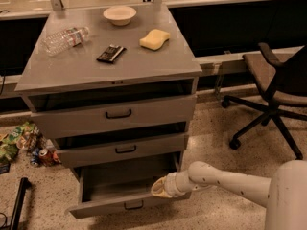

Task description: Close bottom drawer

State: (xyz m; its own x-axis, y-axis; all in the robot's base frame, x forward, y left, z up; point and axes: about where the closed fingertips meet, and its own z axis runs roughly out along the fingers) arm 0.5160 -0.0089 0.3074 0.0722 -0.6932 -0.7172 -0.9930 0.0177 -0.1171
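The grey cabinet [110, 68] has three wide drawers. The bottom drawer [115, 206] is pulled far out, its narrow front panel low in the view with a small black pull handle [134, 205]; its inside looks bare. The middle drawer [122, 150] and the top drawer [115, 115] stand slightly out. My gripper [159, 187] reaches in from the lower right on a white arm and sits at the right end of the bottom drawer, just above its front panel. Its yellowish tip points left.
On the cabinet top lie a plastic bottle [64, 39], a dark snack bar [111, 53], a yellow sponge [154, 39] and a white bowl [119, 15]. An office chair [276, 92] stands at the right. Cans and snack bags [24, 145] lie on the floor at the left.
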